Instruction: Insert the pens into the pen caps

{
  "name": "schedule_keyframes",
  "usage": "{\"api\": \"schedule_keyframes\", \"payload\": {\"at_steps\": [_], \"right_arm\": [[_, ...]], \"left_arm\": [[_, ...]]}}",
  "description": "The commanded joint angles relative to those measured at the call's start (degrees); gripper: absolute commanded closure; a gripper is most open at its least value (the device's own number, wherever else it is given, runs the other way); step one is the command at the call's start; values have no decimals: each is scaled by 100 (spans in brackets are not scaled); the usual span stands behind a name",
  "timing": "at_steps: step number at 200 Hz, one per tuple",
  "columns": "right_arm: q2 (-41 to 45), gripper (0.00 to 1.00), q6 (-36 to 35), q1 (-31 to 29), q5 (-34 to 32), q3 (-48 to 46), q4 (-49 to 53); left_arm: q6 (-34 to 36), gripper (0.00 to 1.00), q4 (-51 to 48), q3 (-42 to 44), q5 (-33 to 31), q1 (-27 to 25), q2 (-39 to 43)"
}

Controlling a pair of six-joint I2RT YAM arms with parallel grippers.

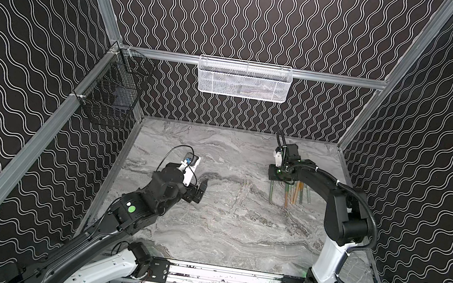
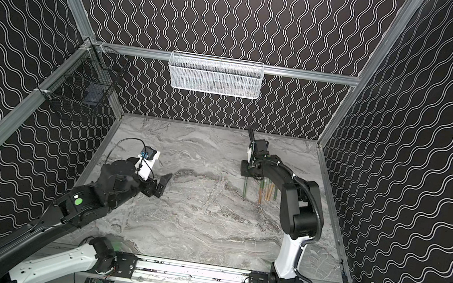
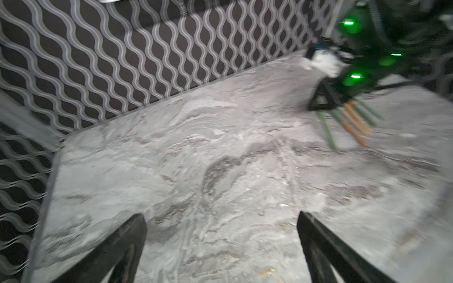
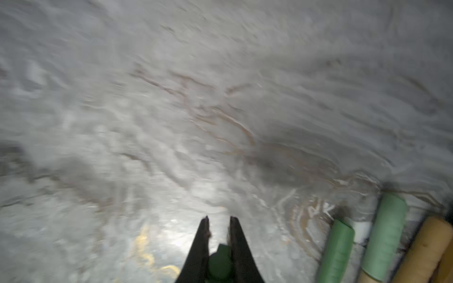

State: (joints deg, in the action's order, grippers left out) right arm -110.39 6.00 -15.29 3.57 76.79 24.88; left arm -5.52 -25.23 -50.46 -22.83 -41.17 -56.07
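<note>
Looks close to done. Can count about six pens [image 1: 296,192] lying side by side on the table [image 1: 222,223] at the middle right of both top views, partly under the right arm [image 1: 339,206]. Cannot spot any loose caps, so probably all capped already, but hard to be sure. Shows the right gripper [image 4: 219,220] squeezed narrow on the end of the dark green pen [image 4: 220,262], at the left edge of that row. Shows the left gripper [image 3: 220,215] spread wide with nothing in it, at the middle left, well apart from the pens. Cannot make out tips or cap joins: too small from above, blurry up close, and hidden at the upper ends by the right gripper.
</note>
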Motion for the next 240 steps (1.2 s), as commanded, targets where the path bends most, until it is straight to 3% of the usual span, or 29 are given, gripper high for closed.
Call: {"api": "schedule_keyframes", "payload": {"at_steps": [1, 24, 38, 75, 100, 108, 142, 150, 159, 163, 173, 195, 225, 240], "right_arm": [[-1, 92, -90, 265, 9, -259, 80], [-5, 83, -106, 419, -28, -390, 1], [12, 79, -74, 473, -102, -377, 44], [413, 58, -12, 476, -209, -515, 15], [678, 51, 15, 500, -387, -457, 97], [804, 47, 32, 501, -414, -462, 88], [1351, 33, -80, 509, -584, -615, -150], [1539, 27, -102, 510, -674, -770, -332], [1764, 6, -162, 509, -761, -1022, -617], [1881, 1, -191, 510, -855, -1153, -773], [2160, 0, -273, 510, -1178, -1519, -1215], [2629, 1, -512, 509, -1796, -2274, -2108], [3045, 1, -885, 518, -2129, -3176, -3383], [3037, 0, -1015, 553, -2365, -3592, -4040]], "left_arm": [[84, 1, 964, 274, -788, 474, -230], [-512, 1, 1502, 530, -97, 1790, -726], [-664, 1, 1736, 569, -164, 2168, -1123], [-750, 1, 2425, 828, -1423, 2204, -2010], [-233, 1, 3617, 1367, -1350, 2229, -2309], [-165, 1, 3475, 1339, -1289, 2240, -2304], [585, 1, 5290, 2105, -979, 2253, -2368], [694, 1, 5713, 2280, -799, 2286, -2490], [784, 1, 6282, 2474, -654, 2328, -2708], [832, 1, 6554, 2558, -586, 2345, -2815], [1040, 1, 7092, 2676, -530, 2397, -3035], [1086, 1, 6928, 2558, -343, 2496, -3109], [1251, 1, 7334, 2614, -161, 2766, -3260], [1141, 1, 8011, 2831, 93, 3018, -3533]]}}
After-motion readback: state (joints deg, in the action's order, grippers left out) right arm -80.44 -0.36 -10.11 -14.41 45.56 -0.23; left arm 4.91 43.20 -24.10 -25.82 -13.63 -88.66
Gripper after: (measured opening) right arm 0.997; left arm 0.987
